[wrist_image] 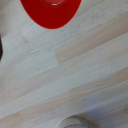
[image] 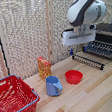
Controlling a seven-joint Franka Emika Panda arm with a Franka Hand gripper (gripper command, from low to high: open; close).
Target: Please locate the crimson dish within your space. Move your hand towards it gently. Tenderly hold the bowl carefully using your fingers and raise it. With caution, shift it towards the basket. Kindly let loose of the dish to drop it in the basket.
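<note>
The crimson dish (image: 74, 77) is a small glossy red bowl standing upright on the wooden table, just to the exterior view's right of a blue cup. In the wrist view it (wrist_image: 50, 12) shows only in part, cut off by the picture's edge. The basket (image: 15, 98) is a large red latticed one with a grey-blue rim, at the exterior view's lower left. My hand (image: 77, 51) hangs well above the table, above and slightly behind the bowl. Its two short fingers stand apart and hold nothing.
A blue cup (image: 53, 85) stands between bowl and basket. An orange box (image: 44, 67) stands upright behind the cup. A black wire rack (image: 99, 54) lies at the exterior view's right. A woven screen (image: 23, 31) backs the table.
</note>
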